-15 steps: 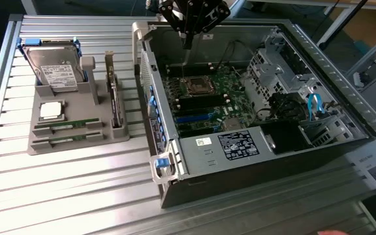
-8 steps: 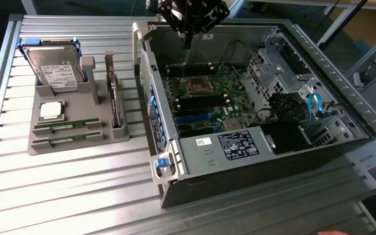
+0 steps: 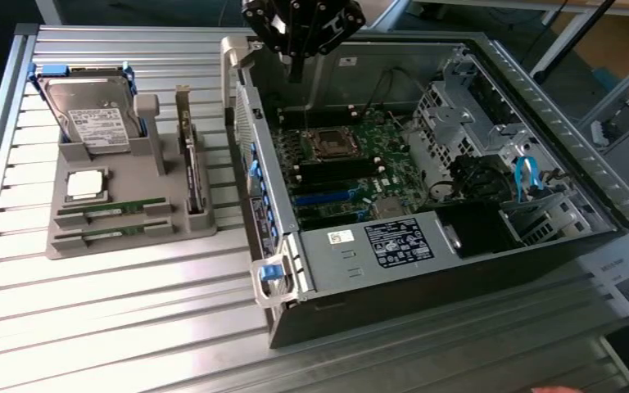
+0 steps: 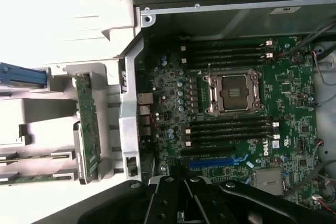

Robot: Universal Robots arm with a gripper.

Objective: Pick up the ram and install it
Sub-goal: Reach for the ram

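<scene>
- This looks like a robotics lab or test workshop set up for computer assembly.
- A slatted metal worktop (image 3: 128,311) carries an open computer case (image 3: 533,90) with its motherboard (image 3: 347,164) bare.
- Just beside the case, a grey moulded holder (image 3: 128,244) keeps parts in fitted slots: hard drive (image 3: 96,115), processor (image 3: 85,184), ram sticks (image 3: 107,214).
- A black robot arm (image 3: 304,24) hangs over the case.
- White furniture legs (image 3: 563,37) stand behind.
</scene>
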